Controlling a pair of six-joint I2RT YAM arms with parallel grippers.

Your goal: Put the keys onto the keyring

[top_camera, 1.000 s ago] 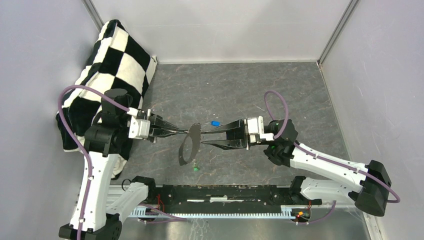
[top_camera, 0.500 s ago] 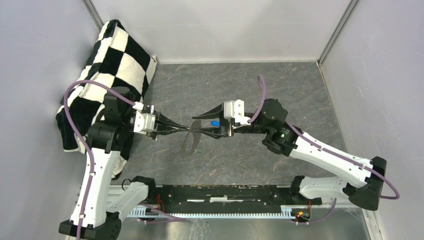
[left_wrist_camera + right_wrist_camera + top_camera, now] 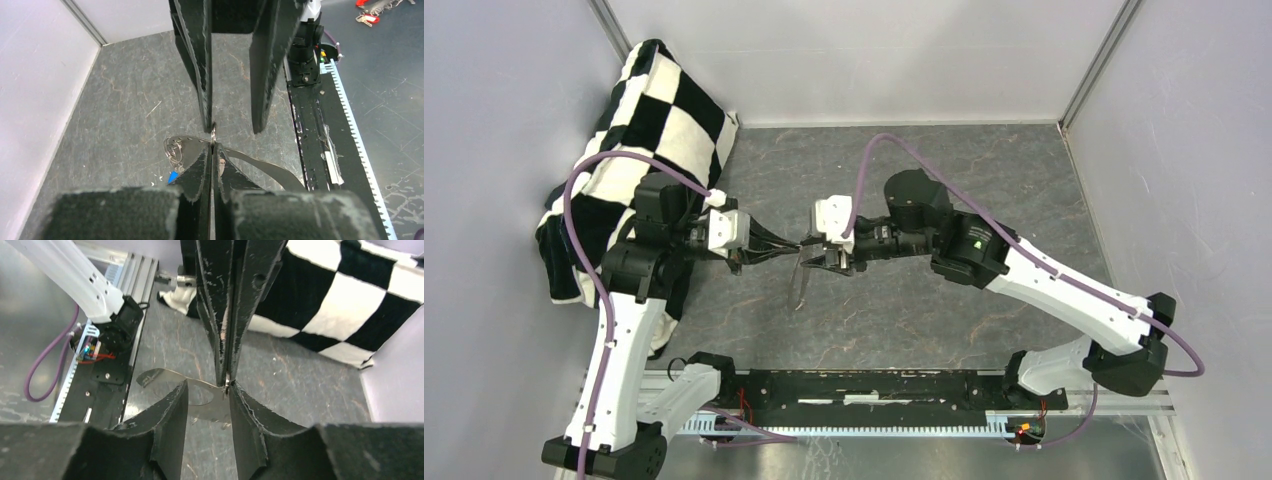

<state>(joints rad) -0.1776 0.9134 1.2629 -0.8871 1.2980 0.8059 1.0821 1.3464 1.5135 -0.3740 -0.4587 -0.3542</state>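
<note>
Grey metal, the keyring point(image 3: 800, 282) hangs above mid-table, pinched at its top by the left gripper point(image 3: 212, 150), whose fingers are pressed tight together on it. In the top view its loop droops toward 6 o'clock. The right gripper point(image 3: 208, 385) points in from 3 o'clock with jaws spread and nothing between them, one finger just beside the pinch. In the left wrist view the blue key point(image 3: 172, 176) lies on the table point(image 3: 125, 100) at 8 o'clock of the pinch.

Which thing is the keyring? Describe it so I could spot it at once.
Look to the middle of the grey table, where the two arms' tips meet. The keyring hangs from the left gripper, which is pinched shut on it. It is the only thin silvery loop; the blue key nearby is far smaller.
</note>
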